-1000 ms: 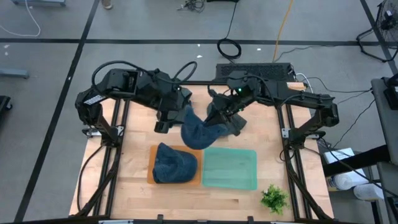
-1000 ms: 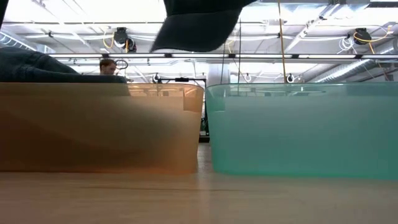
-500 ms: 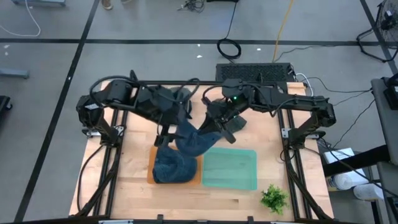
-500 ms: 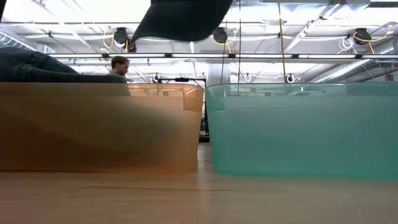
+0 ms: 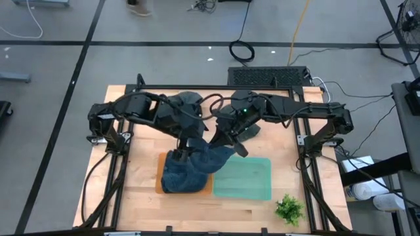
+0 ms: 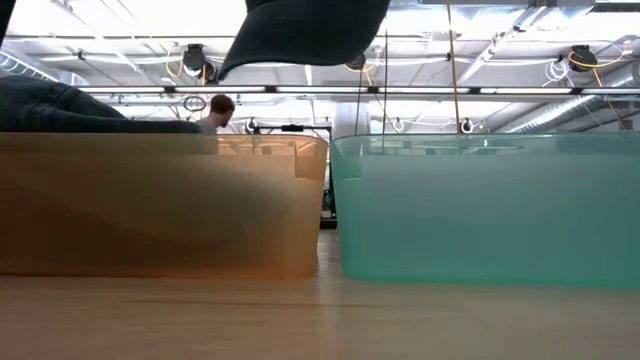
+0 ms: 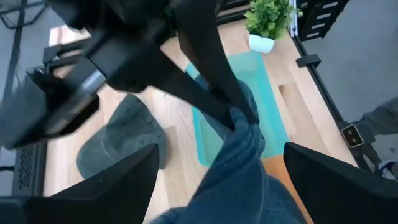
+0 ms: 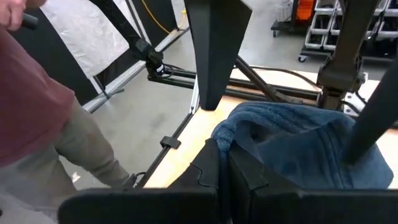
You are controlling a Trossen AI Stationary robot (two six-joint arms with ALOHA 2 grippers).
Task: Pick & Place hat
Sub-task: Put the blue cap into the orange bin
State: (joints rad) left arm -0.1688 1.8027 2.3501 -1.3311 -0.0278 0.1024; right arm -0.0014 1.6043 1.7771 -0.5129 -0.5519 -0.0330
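Hanging from the pinched-shut right gripper (image 5: 226, 141), the blue hat (image 5: 211, 157) has been carried close to the gap between the bins, release likely next; left gripper (image 5: 186, 145) is spread wide, empty.

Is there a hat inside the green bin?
No. In the high view the green bin holds nothing, while the blue hat hangs from the right hand close to the gap between the bins.

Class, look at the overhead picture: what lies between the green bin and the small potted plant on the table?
Nothing; in the high view only bare wooden table shows between the green bin and the potted plant.
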